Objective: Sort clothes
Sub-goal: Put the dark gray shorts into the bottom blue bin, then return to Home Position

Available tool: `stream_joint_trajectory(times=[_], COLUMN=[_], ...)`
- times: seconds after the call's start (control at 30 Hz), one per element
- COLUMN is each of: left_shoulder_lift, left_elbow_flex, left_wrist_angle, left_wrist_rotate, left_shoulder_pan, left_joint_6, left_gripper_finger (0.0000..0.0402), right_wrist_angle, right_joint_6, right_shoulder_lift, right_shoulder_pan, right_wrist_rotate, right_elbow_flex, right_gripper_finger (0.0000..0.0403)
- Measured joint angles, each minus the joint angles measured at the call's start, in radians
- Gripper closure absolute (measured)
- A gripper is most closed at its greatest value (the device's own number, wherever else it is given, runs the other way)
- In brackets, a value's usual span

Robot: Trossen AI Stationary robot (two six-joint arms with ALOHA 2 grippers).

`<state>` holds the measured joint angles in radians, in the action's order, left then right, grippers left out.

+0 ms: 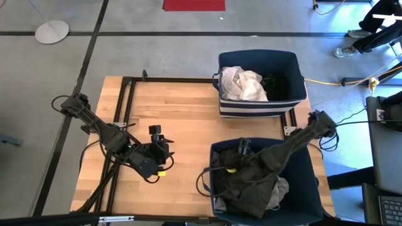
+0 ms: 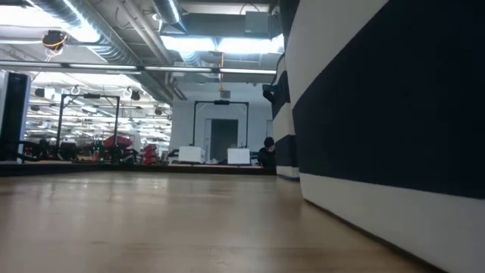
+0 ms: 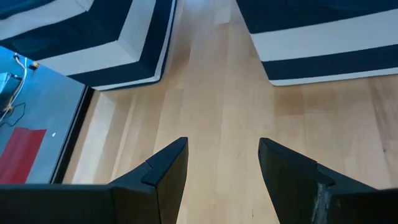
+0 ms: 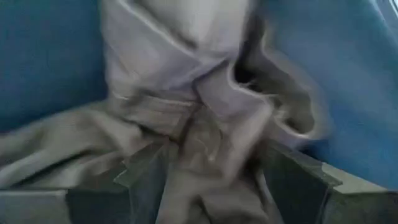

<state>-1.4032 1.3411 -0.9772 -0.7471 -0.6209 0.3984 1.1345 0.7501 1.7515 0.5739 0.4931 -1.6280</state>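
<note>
A pile of dark green and grey clothes (image 1: 248, 188) lies in the near navy bin (image 1: 309, 182). A white garment (image 1: 244, 83) and a black one (image 1: 276, 81) lie in the far navy bin (image 1: 260, 54). My right gripper (image 1: 236, 161) is down in the near bin, open, with a bunched grey-green fold (image 4: 211, 124) between its fingers. My left gripper (image 1: 159, 145) is open and empty over the bare wood left of the bins, and shows the same in its wrist view (image 3: 222, 168). My right gripper (image 4: 214, 180) points down into the near bin, its fingers (image 4: 146, 177) apart on either side of a bunched fold of the grey-green cloth (image 4: 208, 149). The cloth rests on the pile. I cannot tell whether the fingers touch it.
The two striped navy bins stand on the table's right half, one behind the other, with a narrow strip of wood (image 3: 211, 56) between them. The near bin's wall (image 2: 379, 114) fills the right of the low view. Bare wood (image 1: 182, 113) lies on the left half.
</note>
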Motion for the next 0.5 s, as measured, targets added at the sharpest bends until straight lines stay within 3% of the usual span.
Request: stream_joint_trajectory(times=[0.3,0.5], left_shoulder_lift=[0.050,0.113], left_elbow_flex=[0.000,-0.012], left_wrist_angle=[-0.006,0.020], left_wrist_rotate=[0.000,0.001], left_shoulder_pan=[0.000,0.003], left_joint_6=[-0.010,-0.078], left_gripper_finger=[0.0215,0.0215], right_wrist_angle=[0.115,0.134], right_joint_6=[-0.052,-0.149], right_shoulder_lift=[-0.099,-0.204], right_shoulder_pan=[0.038,0.041], right_wrist_rotate=[0.047,0.122], right_elbow_flex=[-0.187,-0.208], right_gripper_finger=[0.0150,0.0150])
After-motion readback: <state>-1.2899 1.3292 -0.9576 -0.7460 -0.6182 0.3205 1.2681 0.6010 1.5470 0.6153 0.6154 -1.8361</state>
